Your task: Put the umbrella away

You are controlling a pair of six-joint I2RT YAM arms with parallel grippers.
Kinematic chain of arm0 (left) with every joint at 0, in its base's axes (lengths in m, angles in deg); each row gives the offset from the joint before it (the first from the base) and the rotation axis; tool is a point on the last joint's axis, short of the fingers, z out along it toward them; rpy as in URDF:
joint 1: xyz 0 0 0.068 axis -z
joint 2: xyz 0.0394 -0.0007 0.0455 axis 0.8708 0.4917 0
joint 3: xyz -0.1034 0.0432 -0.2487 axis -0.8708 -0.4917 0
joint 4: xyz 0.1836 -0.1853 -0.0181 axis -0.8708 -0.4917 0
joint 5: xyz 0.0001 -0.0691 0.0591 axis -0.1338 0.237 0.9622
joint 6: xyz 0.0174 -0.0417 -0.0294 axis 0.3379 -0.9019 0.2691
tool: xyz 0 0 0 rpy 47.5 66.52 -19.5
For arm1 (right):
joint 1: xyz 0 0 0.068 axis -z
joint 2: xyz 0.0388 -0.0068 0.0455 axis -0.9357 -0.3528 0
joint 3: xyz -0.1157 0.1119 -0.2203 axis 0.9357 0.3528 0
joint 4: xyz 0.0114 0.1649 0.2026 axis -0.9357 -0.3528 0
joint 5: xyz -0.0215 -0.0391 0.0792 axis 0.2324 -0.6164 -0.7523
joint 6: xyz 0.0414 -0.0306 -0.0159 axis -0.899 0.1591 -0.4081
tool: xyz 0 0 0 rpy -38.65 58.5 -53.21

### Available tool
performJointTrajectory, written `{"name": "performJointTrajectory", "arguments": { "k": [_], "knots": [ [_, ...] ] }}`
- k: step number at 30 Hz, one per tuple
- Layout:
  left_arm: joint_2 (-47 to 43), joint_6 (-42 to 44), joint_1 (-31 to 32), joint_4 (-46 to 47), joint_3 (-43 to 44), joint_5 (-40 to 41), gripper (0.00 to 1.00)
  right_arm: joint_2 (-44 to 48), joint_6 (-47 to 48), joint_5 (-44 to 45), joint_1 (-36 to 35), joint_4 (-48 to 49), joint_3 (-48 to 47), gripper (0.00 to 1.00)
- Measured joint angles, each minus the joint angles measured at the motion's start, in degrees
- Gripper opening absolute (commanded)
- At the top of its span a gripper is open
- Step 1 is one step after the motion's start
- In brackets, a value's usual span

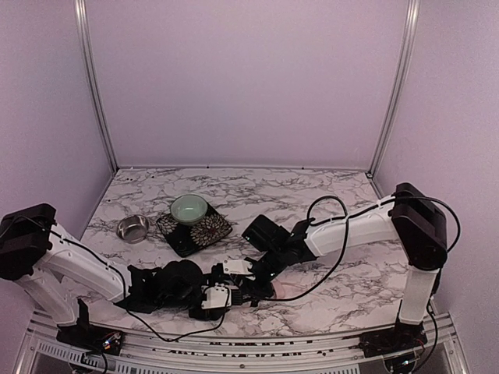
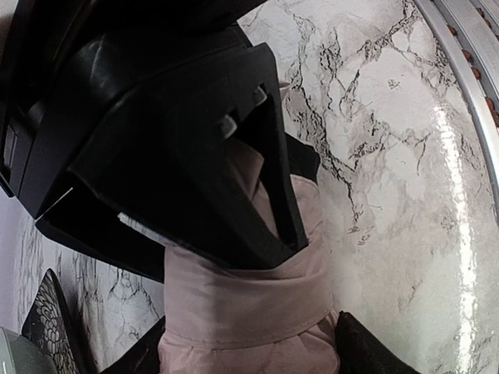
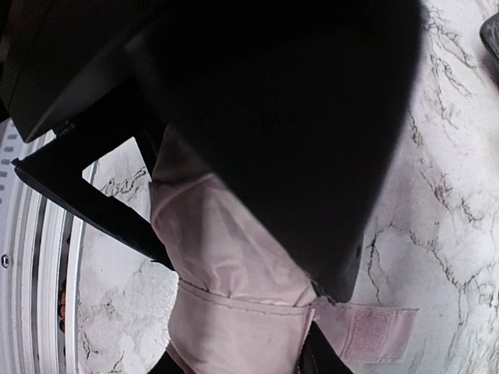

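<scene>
Two grippers are meeting low over the near middle of the marble table (image 1: 312,195), and the umbrella (image 2: 242,312) is lying between them as a folded bundle of pale pink fabric, resting on the marble. In the overhead view the two wrists are hiding most of it.

Left gripper (image 2: 234,253): its black fingers (image 2: 257,179) are standing fairly wide around the bundle, with the fabric lying in the gap, but this pincer is part open and is not holding the umbrella. The gripper's own black fingertips are showing beside the pink at the lower edge of this view.

Right gripper (image 3: 249,273): its jaws are standing narrower and are pinching the same bundle from the other side. A pink strap tab (image 3: 366,331) with a fuzzy fastening patch is sticking out flat over the marble just beside the larger finger.

Farther back and left of centre, a pale green bowl (image 1: 189,209) is sitting on a dark floral mat (image 1: 204,234). A small steel bowl (image 1: 133,227) is standing just left of that mat, apart from it
</scene>
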Motion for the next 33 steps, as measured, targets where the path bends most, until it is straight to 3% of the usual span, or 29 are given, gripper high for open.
{"name": "performJointTrajectory", "arguments": {
  "k": [6,10,18,26,28,33],
  "knots": [
    [1.6,-3.58,-2.84,1.66,0.5,-6.08,0.75,0.17,-0.81,-0.46,0.85,-1.25,-0.48,0.0],
    [1.84,-8.26,-5.51,10.47,-2.89,-11.04,0.73,0.33,-1.46,-0.48,0.87,-1.16,-0.44,0.0],
    [7.89,-16.46,-6.25,29.35,-8.02,-12.22,0.69,0.31,-3.32,-1.36,1.27,-0.07,0.04,0.0],
    [11.98,-20.09,-6.99,37.27,-8.37,-15.61,0.69,0.68,-3.58,-1.92,1.95,-0.74,0.26,0.0],
    [12.96,-20.28,-7.08,38.69,-8.33,-15.96,0.65,0.76,-3.78,-1.97,2.03,-0.98,0.28,0.0],
    [14.69,-19.78,-6.99,39.32,-7.21,-16.9,0.33,1.44,-4.98,-1.7,2.38,-1.57,0.79,0.0]
  ]
}}
